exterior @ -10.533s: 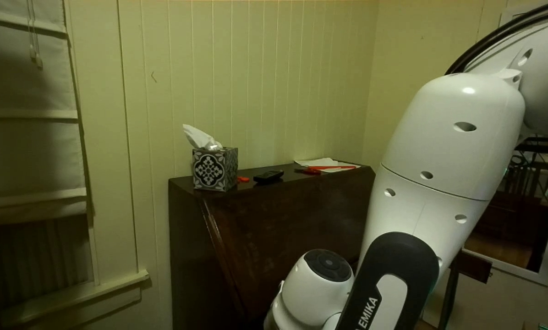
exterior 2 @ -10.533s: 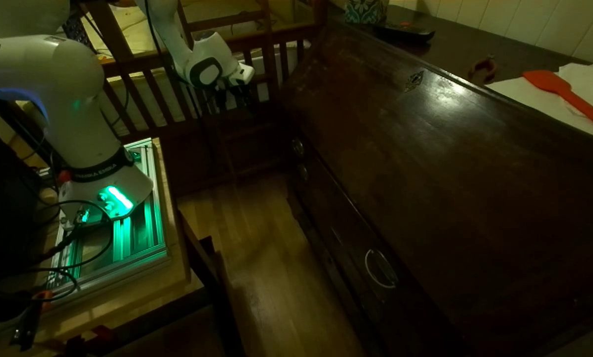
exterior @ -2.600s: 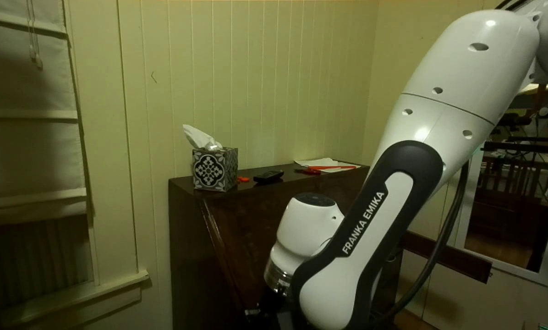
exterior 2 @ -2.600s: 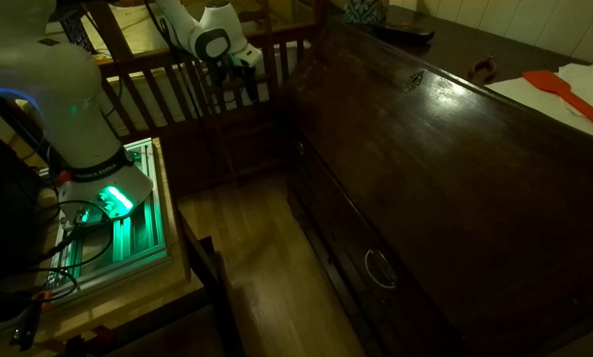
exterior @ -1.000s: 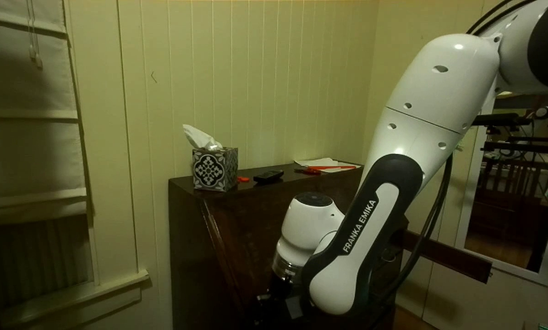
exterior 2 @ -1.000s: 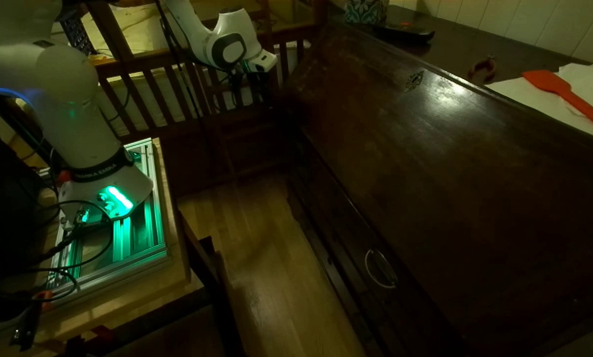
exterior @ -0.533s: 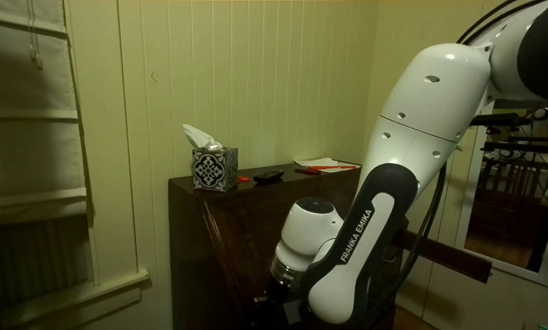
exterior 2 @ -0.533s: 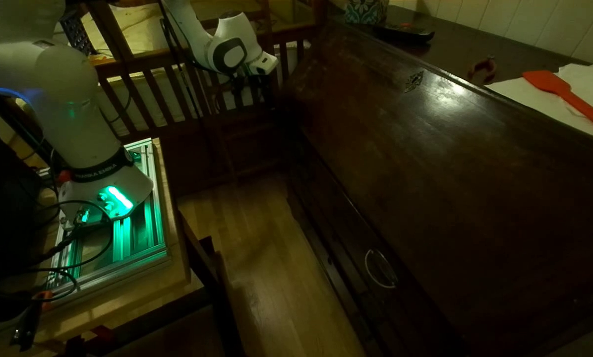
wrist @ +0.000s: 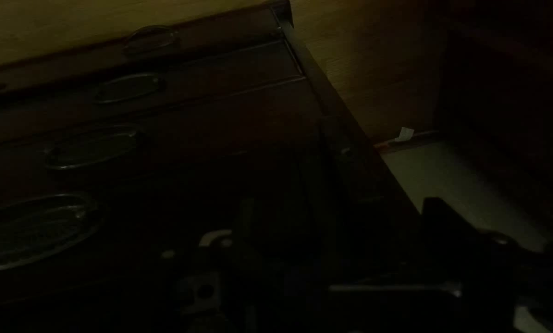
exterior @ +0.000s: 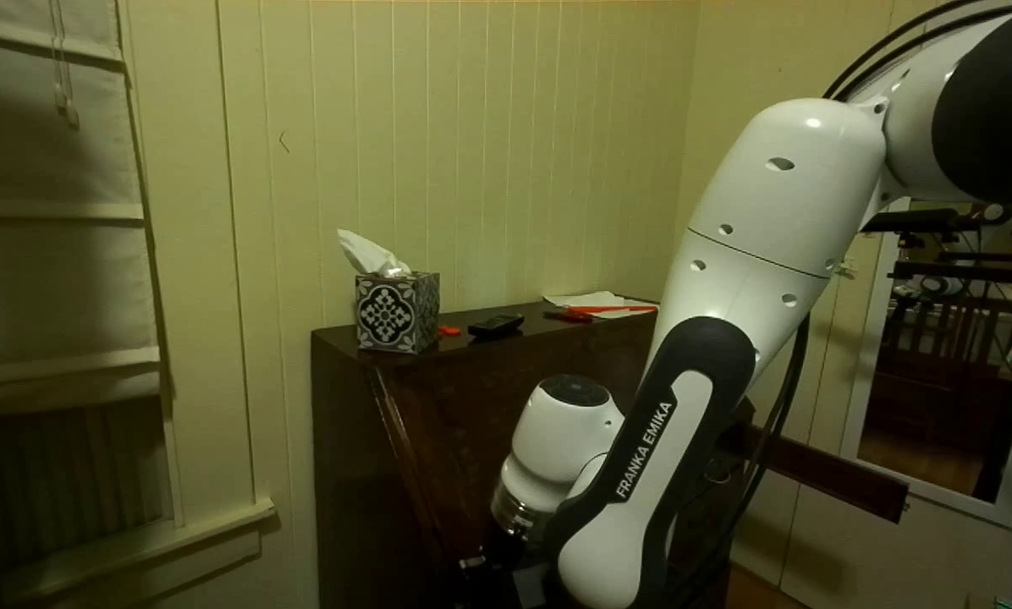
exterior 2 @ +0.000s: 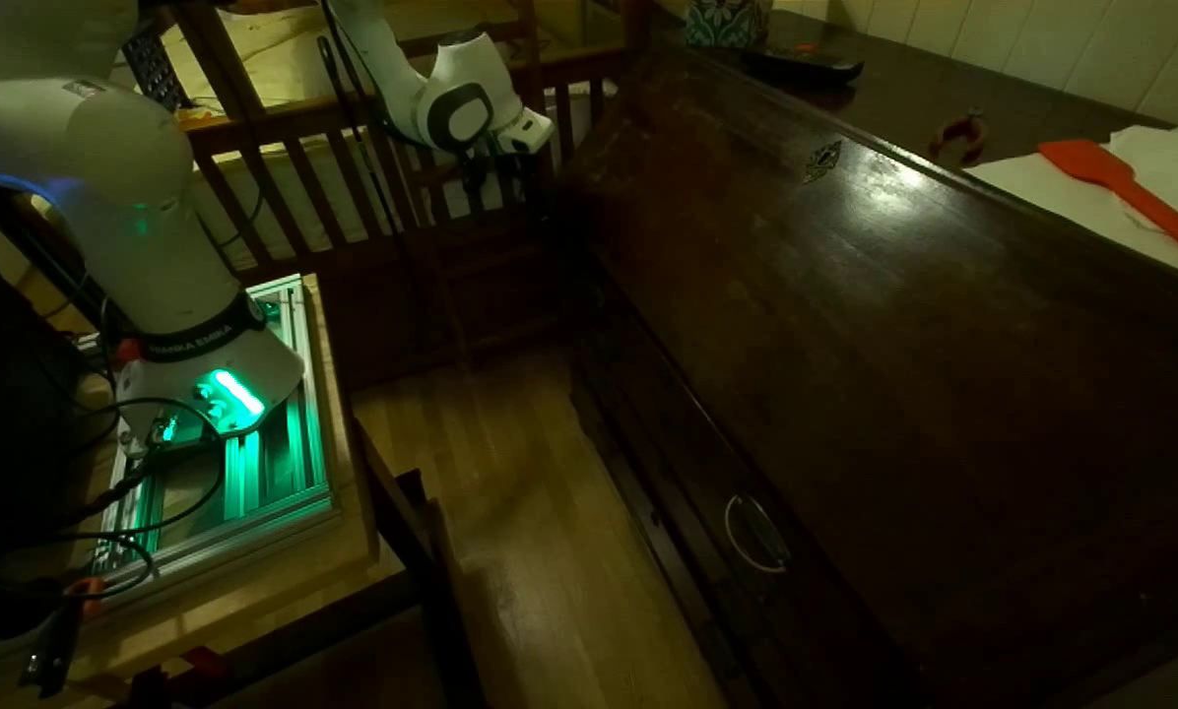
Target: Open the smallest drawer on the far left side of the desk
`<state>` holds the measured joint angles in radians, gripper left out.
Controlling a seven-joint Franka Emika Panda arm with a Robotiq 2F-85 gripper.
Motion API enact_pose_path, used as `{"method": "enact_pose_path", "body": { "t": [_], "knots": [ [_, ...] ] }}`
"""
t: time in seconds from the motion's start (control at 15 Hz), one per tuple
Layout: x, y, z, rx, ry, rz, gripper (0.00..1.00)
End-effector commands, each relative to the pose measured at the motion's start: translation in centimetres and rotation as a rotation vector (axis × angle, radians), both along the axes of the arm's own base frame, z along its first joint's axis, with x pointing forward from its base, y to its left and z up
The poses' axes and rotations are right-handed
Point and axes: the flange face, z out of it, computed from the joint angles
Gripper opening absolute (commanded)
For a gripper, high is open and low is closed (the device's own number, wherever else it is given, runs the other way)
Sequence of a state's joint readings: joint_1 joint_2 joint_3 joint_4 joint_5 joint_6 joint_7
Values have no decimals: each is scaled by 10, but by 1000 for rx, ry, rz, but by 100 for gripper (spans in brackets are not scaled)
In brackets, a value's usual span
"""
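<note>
I have my Robotiq gripper (wrist: 339,206), jaws spread apart, near the front corner of the dark-brown slant-front desk (exterior 2: 845,345), contact too dark to judge; a narrow knobbed front (wrist: 348,157) shows beside the oval-handled drawers (wrist: 211,120); a patterned tissue box (exterior: 396,311) stands on top.
</note>
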<state>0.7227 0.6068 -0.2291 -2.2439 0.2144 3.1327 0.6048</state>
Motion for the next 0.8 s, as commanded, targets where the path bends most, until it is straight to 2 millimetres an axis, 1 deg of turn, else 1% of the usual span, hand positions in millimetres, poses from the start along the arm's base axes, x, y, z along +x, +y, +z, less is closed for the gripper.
{"method": "enact_pose_path", "body": {
  "t": [0.0,0.07,0.13,0.27,0.33,0.4,0.47,0.53,0.6,0.67,0.73],
  "knots": [
    [9,2,-10,18,-11,-32,81],
    [10,3,-12,21,-12,-33,80],
    [12,4,-14,22,-15,-34,85],
    [14,6,-17,22,-16,-36,87],
    [15,8,-18,25,-14,-38,85],
    [17,9,-18,24,-15,-38,85],
    [18,11,-18,29,-13,-41,81],
    [19,12,-19,28,-13,-40,81],
    [19,14,-20,30,-13,-39,75],
    [20,16,-21,30,-11,-38,67],
    [21,17,-22,28,-8,-36,68]
  ]
}}
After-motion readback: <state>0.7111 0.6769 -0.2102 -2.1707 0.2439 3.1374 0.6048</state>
